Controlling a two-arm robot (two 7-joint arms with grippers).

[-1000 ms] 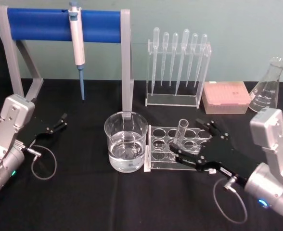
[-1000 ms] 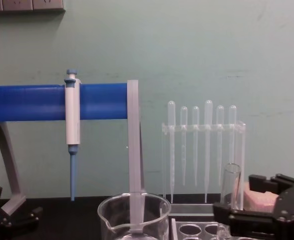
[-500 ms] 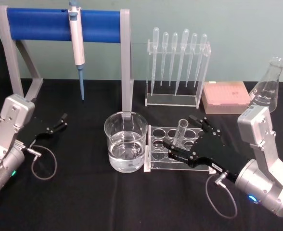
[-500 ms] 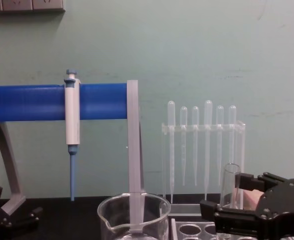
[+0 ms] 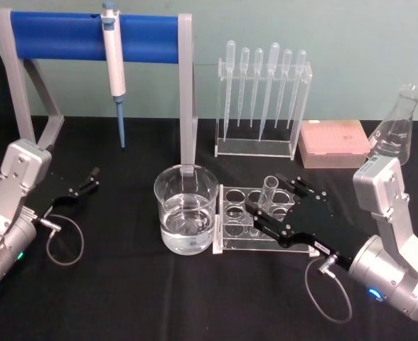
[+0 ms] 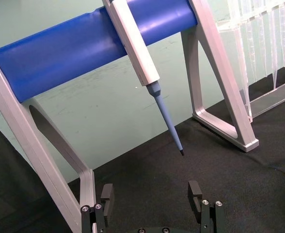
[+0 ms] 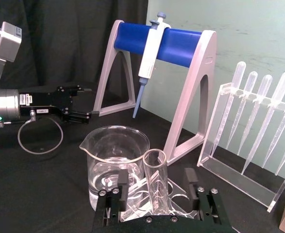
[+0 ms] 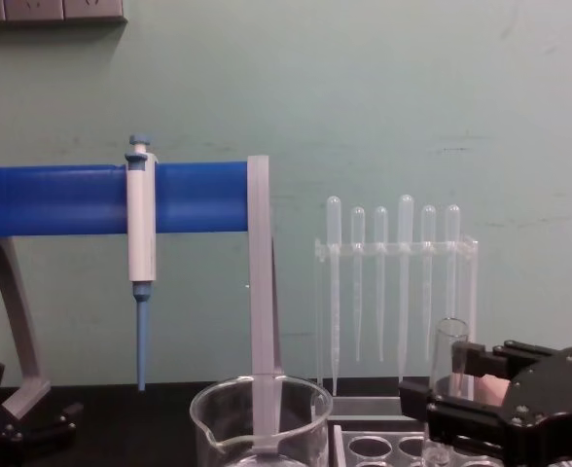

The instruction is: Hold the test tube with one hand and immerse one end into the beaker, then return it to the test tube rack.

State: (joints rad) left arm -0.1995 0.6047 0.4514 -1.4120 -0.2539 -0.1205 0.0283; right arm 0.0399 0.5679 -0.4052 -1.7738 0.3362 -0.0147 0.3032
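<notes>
The test tube (image 5: 269,190) stands upright in a clear rack (image 5: 232,236) just right of the beaker (image 5: 186,209), which holds some clear liquid. My right gripper (image 5: 274,198) is open with one jaw on each side of the tube, at mid height. In the right wrist view the tube (image 7: 155,180) sits between the two fingers (image 7: 119,191) with a gap on both sides, and the beaker (image 7: 115,161) is just beyond. The chest view shows the tube (image 8: 448,352) inside the right gripper (image 8: 456,381). My left gripper (image 5: 88,181) rests open on the table at far left; its wrist view shows the left gripper (image 6: 151,195) holding nothing.
A white-and-blue pipettor (image 5: 114,64) hangs from a blue-barred stand (image 5: 67,35) behind the beaker. A pipette rack (image 5: 262,106), a pink tip box (image 5: 333,144) and a conical flask (image 5: 394,131) line the back right. The table is covered in black cloth.
My right gripper has moved forward and left, so its jaws now flank the test tube. The tube, beaker and left arm have not moved.
</notes>
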